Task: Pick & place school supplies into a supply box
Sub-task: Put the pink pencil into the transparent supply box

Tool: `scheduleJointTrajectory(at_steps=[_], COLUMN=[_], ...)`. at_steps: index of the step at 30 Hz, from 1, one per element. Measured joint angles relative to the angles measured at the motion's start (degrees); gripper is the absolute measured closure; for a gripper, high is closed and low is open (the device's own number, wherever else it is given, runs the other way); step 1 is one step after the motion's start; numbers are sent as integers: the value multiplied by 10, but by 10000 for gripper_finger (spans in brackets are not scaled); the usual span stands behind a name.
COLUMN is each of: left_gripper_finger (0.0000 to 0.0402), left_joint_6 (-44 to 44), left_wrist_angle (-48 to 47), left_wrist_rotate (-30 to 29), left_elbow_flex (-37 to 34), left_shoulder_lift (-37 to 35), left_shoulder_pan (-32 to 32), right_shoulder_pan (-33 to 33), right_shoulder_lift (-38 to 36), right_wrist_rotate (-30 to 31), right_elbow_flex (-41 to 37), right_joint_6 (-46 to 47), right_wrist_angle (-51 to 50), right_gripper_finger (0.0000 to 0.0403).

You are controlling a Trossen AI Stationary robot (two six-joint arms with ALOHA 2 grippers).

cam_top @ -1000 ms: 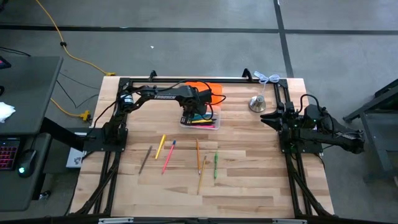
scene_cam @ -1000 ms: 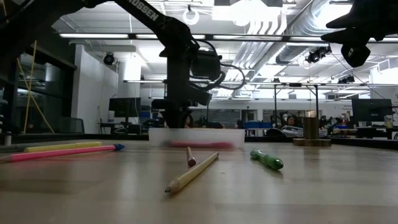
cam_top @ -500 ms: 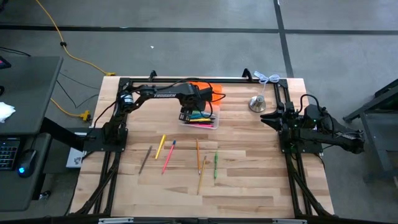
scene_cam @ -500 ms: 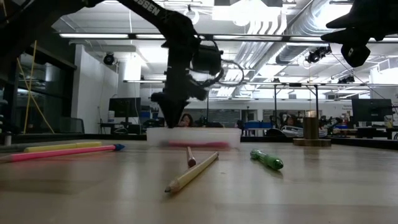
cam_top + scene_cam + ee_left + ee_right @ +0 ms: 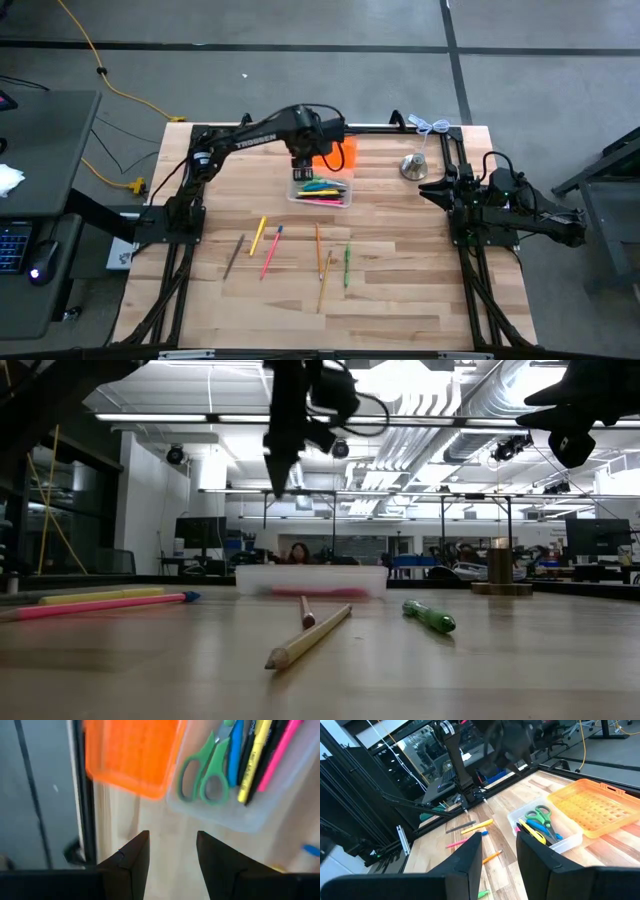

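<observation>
The supply box (image 5: 322,190), clear with an orange lid (image 5: 337,152) folded open behind it, stands at the table's far middle. It holds green scissors (image 5: 205,775) and several pens (image 5: 255,755). My left gripper (image 5: 172,837) hangs open high above the box's far-left side, pointing down, with nothing between its fingers; the low view shows it (image 5: 278,485) well clear of the box (image 5: 310,580). Several loose supplies lie flat nearer: a yellow pen (image 5: 258,234), a pink pen (image 5: 271,250), a dark pencil (image 5: 234,255), orange pencils (image 5: 321,262), a green marker (image 5: 347,265). My right gripper (image 5: 499,837) waits open at the right edge.
A silvery bell-like object (image 5: 414,165) stands right of the box at the far right. Black frame rails (image 5: 300,128) run along the table's far, left and right edges. Bare wood lies near the front edge.
My left gripper has risen straight up from inside the supply box to well above it, its wrist rolling as it went. It carries nothing. The box and the loose pens stay where they were.
</observation>
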Motion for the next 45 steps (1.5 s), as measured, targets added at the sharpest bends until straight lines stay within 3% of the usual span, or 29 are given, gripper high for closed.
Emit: scheduleJointTrajectory(at_steps=[10,22,45], left_gripper_finger=[213,213,213], left_joint_6=[-206,-352,-539], left_wrist_angle=[-5,-4,-4], left_wrist_rotate=[134,132,124], left_elbow_flex=[42,42,41], left_shoulder_lift=[-60,-109,-111], left_shoulder_pan=[-14,-92,-201], right_shoulder_pan=[0,0,0], right_shoulder_lift=[0,0,0], right_wrist_rotate=[3,5,4], right_elbow_flex=[0,0,0], right_joint_6=[0,0,0], right_wrist_angle=[-3,-3,-2], right_gripper_finger=[304,304,304])
